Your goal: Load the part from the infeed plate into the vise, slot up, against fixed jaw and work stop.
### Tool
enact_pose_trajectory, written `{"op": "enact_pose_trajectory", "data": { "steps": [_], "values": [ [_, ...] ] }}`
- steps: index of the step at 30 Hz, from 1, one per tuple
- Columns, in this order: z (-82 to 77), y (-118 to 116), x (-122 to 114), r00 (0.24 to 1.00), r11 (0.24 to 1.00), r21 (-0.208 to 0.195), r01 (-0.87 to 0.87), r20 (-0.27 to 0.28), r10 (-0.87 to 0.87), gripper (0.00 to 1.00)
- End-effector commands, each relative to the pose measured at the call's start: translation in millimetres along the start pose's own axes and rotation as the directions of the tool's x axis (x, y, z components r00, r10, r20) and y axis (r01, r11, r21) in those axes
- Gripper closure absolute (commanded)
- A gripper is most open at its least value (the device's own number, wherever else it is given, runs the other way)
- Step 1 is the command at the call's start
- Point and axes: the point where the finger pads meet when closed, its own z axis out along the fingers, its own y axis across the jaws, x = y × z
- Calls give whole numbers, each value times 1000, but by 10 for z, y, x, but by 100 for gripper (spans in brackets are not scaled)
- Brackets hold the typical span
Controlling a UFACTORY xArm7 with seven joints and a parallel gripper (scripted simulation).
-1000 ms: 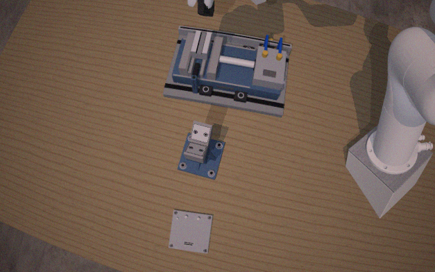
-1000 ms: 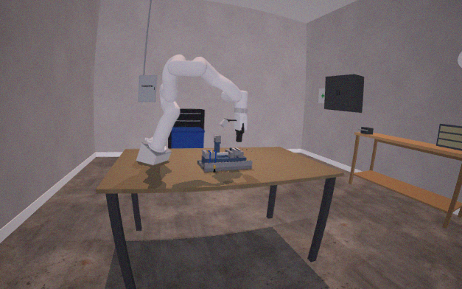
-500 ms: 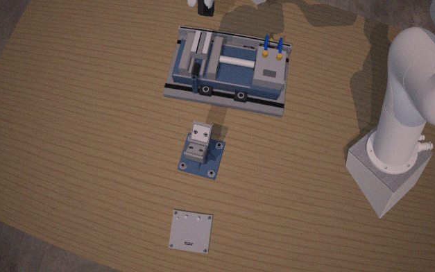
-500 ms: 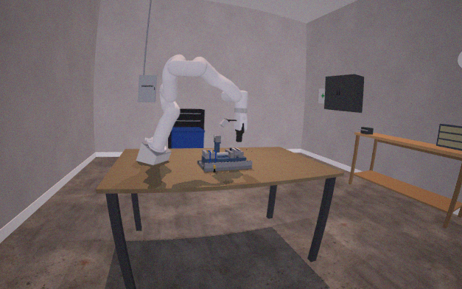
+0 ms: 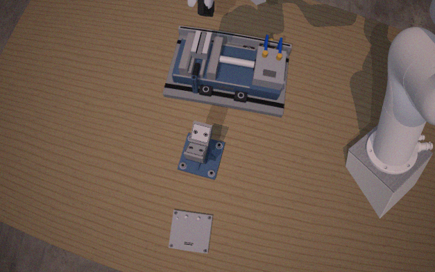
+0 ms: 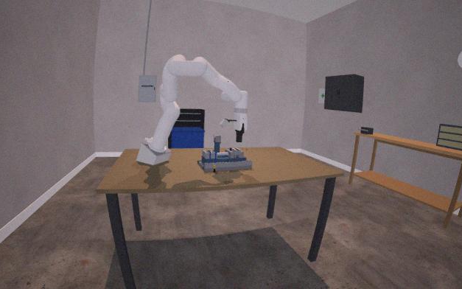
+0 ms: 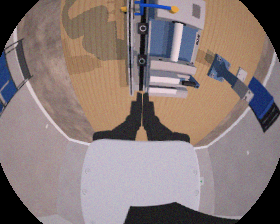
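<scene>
From above, the part [image 5: 201, 43] lies pale between the jaws of the vise [image 5: 225, 69], apparently on the low bars; whether its end touches the work stop [image 5: 195, 70] is hard to tell. The infeed plate [image 5: 191, 231] is bare.

From the side, the gripper [image 6: 239, 139] hangs above the table [image 6: 287, 166], beyond the vise.

At the wrist, the fingers are clenched on nothing. Best to hold clear of everything and finish there.
</scene>
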Motion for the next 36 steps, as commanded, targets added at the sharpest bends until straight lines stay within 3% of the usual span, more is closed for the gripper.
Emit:
{"op": "enact_pose_trajectory", "data": {
  "steps": [1, 36],
  "values": [
    [14, -2, -14, 1000, 1000, 0, 0, 4, 0, 100],
    [433, -9, -38, 1000, 1000, 0, 0, 4, 0, 100]
  ]
}}
